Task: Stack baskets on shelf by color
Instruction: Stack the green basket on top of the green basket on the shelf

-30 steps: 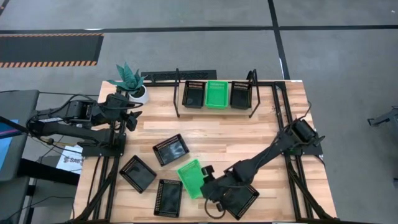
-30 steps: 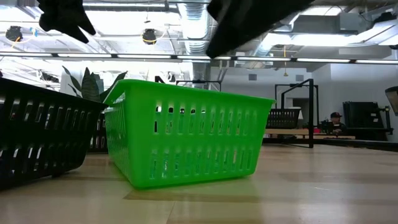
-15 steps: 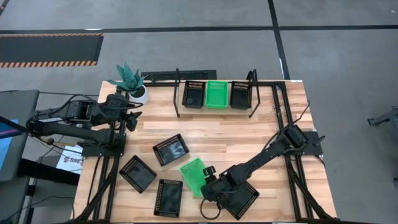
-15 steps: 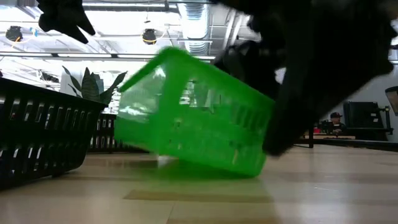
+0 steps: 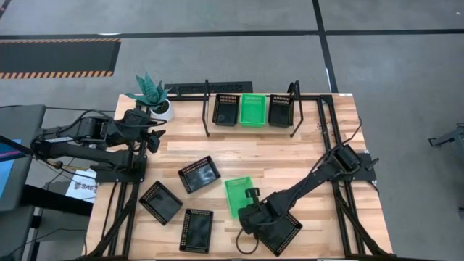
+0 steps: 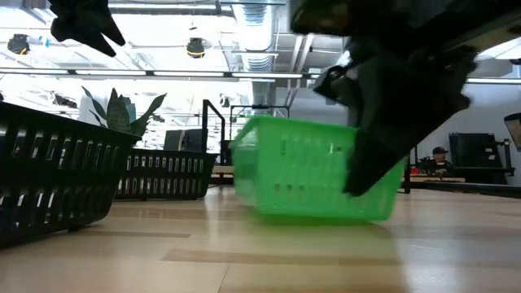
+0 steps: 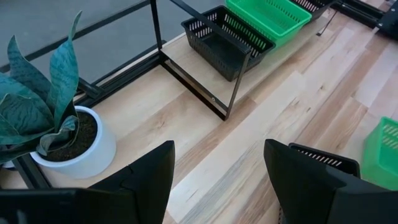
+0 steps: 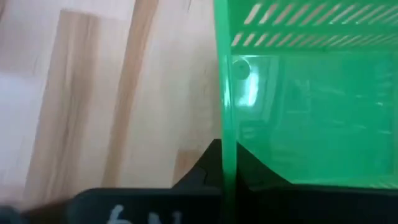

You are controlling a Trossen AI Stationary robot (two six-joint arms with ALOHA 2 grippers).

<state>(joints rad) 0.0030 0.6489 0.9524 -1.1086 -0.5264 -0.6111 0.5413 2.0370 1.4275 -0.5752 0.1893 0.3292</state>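
High view: the right gripper (image 5: pixel 250 209) is clamped on the rim of a bright green perforated plastic basket (image 5: pixel 238 194) near the wooden table's (image 5: pixel 290 156) front edge, well short of the black wire shelf (image 5: pixel 251 111) at the back edge. The left gripper (image 5: pixel 150 135), fingers spread and empty, waits near the back-left corner.

Low view: the basket hangs tilted off the surface, so it is probably light.

Right wrist view: the thin wall sits pinched between the fingers; it likely flexes, so a rim hold close to a corner seems steadier.

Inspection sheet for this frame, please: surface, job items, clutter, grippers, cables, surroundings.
Surface: wooden table, bare between items.
Job's things: shelf holds black, green, black baskets; loose green basket gripped at its wall; four black baskets on the table.
Clutter: potted plant at the back-left corner.
Grippers: right gripper shut on the green basket; left gripper open, near the plant.
Cables: run down the table's side frames.
Surroundings: grey floor, hazard-striped mat; a person far off in the low view.
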